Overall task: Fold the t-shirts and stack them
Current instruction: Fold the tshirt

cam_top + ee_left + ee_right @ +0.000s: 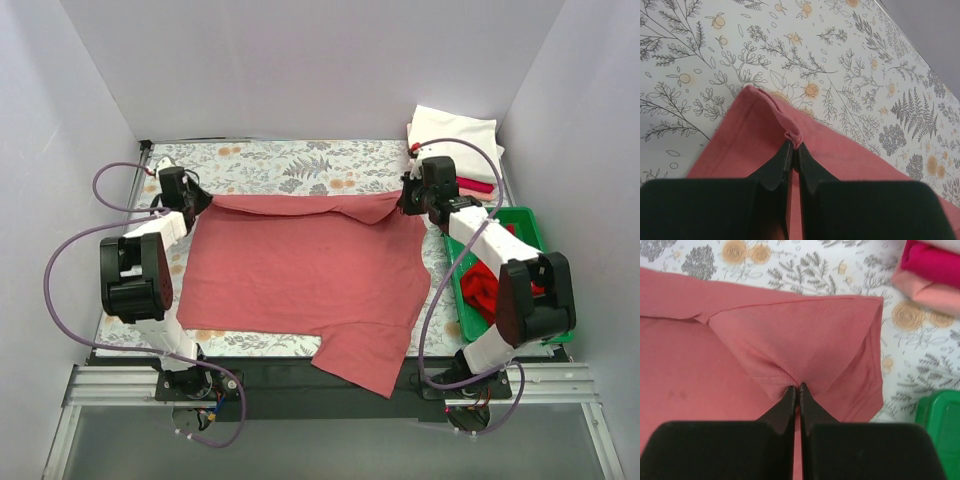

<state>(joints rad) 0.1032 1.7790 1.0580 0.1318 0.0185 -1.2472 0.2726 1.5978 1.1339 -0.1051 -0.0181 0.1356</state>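
A dusty salmon-red t-shirt lies spread on the floral table, one corner hanging over the near edge. My left gripper is shut on its far left corner; the left wrist view shows the pinched hem between the black fingertips. My right gripper is shut on its far right part, where the cloth is folded over; the right wrist view shows the fabric bunched at the tips. Folded shirts are stacked at the far right: white on top, crimson and peach below.
A green plastic tray stands at the right edge with a bright red shirt in it, partly behind my right arm. White walls close in the table on three sides. The floral tablecloth shows beyond the shirt.
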